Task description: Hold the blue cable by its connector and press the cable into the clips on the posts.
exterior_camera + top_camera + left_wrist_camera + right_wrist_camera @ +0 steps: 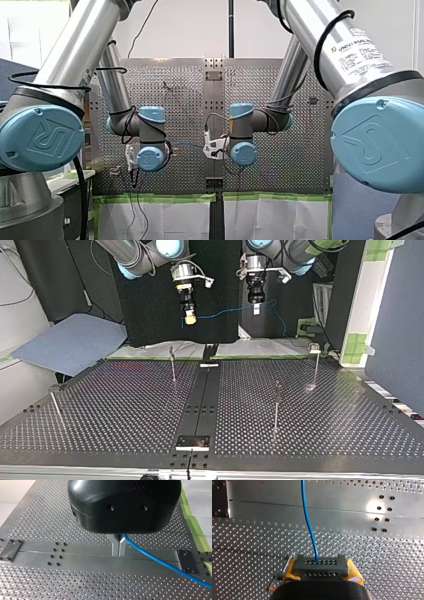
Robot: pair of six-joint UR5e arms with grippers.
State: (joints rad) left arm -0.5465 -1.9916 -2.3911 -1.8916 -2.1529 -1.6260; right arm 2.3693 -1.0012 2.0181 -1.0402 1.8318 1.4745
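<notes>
The blue cable [225, 313] hangs in a shallow sag between my two grippers, above the far edge of the perforated table [125, 405]. My right gripper [321, 573] is shut on the dark grey connector [321, 566], which sits between its yellow pads [290, 571]. The cable [308, 517] leaves that block straight ahead. My left gripper [118, 554] has its metal fingers shut on the cable [160, 561], which trails off to one side. In the top view my right gripper [189, 316] is at the left and my left gripper [255, 308] at the right. Thin posts [173, 365] [276, 405] [315, 362] stand below, apart from the cable.
Another post [55, 404] leans near the top view's left edge. A black plate [192, 442] sits on the centre rail at the near edge. A blue-grey sheet [70, 342] lies off the table at the left. Green tape [195, 525] lines the table edge.
</notes>
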